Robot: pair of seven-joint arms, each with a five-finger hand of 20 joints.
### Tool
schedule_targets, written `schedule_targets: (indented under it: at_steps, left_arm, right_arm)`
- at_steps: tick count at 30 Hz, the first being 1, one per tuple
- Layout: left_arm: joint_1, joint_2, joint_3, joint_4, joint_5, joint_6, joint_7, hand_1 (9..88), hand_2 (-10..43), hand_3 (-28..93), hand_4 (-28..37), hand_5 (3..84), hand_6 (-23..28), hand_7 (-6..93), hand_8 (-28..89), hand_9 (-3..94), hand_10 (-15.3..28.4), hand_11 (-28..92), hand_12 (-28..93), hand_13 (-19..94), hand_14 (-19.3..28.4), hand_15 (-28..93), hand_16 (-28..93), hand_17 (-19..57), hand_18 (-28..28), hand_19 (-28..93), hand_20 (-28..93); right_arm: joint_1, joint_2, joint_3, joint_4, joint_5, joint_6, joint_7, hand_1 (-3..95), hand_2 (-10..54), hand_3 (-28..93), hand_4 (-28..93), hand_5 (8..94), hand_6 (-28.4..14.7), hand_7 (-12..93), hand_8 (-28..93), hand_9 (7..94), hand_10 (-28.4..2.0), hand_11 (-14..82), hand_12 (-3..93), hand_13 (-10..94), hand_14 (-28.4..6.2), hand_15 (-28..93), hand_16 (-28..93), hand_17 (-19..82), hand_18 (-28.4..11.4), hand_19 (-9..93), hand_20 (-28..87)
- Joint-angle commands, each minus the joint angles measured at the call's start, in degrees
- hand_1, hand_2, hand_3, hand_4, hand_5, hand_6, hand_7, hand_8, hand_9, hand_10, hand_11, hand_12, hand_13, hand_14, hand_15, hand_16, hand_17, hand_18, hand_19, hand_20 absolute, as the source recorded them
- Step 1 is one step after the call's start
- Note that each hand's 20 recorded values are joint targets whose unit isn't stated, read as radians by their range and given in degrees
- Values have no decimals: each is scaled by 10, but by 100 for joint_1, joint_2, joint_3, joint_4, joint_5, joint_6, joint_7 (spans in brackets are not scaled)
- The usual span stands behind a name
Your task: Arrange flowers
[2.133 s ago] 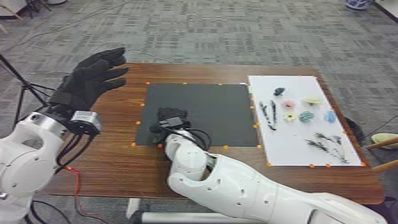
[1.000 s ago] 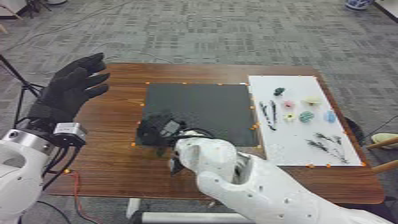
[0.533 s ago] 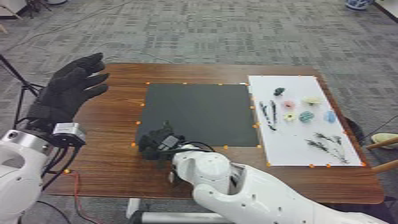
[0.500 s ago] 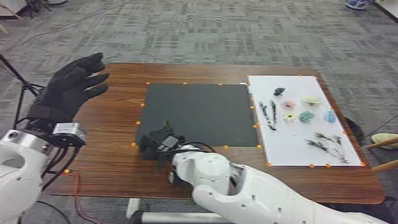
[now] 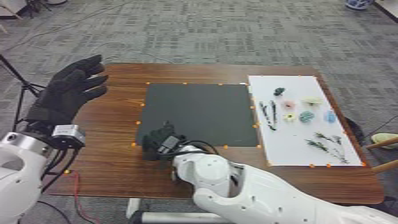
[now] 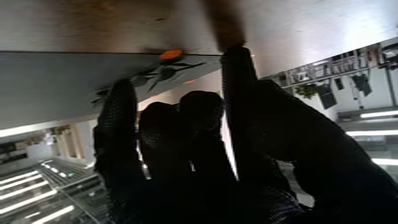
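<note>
Right wrist view: a dark green leafy sprig (image 6: 165, 74) shows by the flat grey mat's (image 6: 53, 82) seven o'clock corner, beside the black-gloved right hand (image 6: 164, 145), fingers half curled, slightly spread; contact I can't tell. Probably feather-light, leaves fragile: pinch its stem.

No text, label, brand, number or sign can be read.
</note>
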Motion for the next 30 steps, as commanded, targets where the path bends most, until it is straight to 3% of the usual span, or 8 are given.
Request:
schedule_targets:
  at_steps: [1, 13, 17, 20, 24, 26, 30]
  left_arm:
    - [91, -62, -67, -70, 1, 84, 20, 265, -62, 678, -273, 218, 13, 239, -113, 165, 93, 223, 195, 82, 125, 436, -54, -103, 188, 387, 102]
    - [116, -82, -106, -82, 13, 105, 24, 266, -62, 677, -273, 218, 13, 239, -113, 166, 93, 224, 194, 82, 125, 437, -54, -103, 189, 388, 102]
    - [102, -78, -83, -74, 18, 111, 30, 266, -61, 676, -272, 217, 13, 239, -113, 165, 93, 225, 194, 82, 125, 437, -54, -103, 189, 388, 102]
    - [106, -78, -90, -77, 5, 100, 24, 267, -60, 675, -272, 217, 13, 240, -113, 165, 93, 226, 194, 82, 125, 437, -55, -103, 189, 388, 102]
    - [115, -75, -99, -84, 4, 97, 23, 266, -61, 676, -271, 217, 14, 239, -113, 165, 93, 226, 193, 82, 125, 437, -55, -103, 189, 388, 102]
    - [161, -94, -137, -105, 11, 103, 26, 266, -61, 677, -271, 217, 14, 239, -113, 165, 93, 226, 193, 82, 125, 436, -54, -103, 189, 388, 101]
    - [230, -141, -188, -136, 14, 163, 46, 267, -59, 674, -272, 217, 13, 239, -113, 164, 93, 226, 193, 82, 125, 436, -54, -103, 189, 388, 101]
  right_arm:
    - [20, 157, 209, -36, -59, -21, -54, 233, 174, 932, 108, 571, 9, 164, -143, 494, -154, 615, 838, 438, -205, 863, 647, 130, -237, 682, 518]
    - [-154, 222, 425, -256, -16, -200, -282, 231, 161, 932, 110, 597, 6, 163, -142, 506, -153, 606, 843, 443, -206, 863, 647, 131, -237, 682, 518]
    - [-494, 136, 927, -632, 546, -713, -508, 230, 114, 932, 65, 595, 7, 161, -142, 506, -153, 604, 848, 441, -212, 885, 609, 131, -236, 681, 517]
    - [-685, 98, 1191, -943, 991, -788, -762, 213, 99, 932, -10, 567, 4, 152, -136, 489, -162, 611, 819, 435, -213, 877, 603, 125, -239, 671, 509]
    - [-794, 157, 1362, -1217, 1464, -454, -954, 182, 120, 932, -84, 547, 1, 145, -132, 472, -171, 650, 763, 427, -214, 870, 597, 120, -243, 666, 505]
    - [-761, 293, 1327, -1322, 1657, -4, -886, 176, 125, 932, -124, 541, 2, 147, -131, 465, -173, 678, 722, 427, -214, 874, 585, 121, -243, 667, 504]
    - [-875, 802, 1514, -1422, 1493, 854, -755, 193, 57, 921, -189, 541, -7, 150, -128, 459, -173, 711, 659, 428, -208, 874, 567, 131, -238, 673, 497]
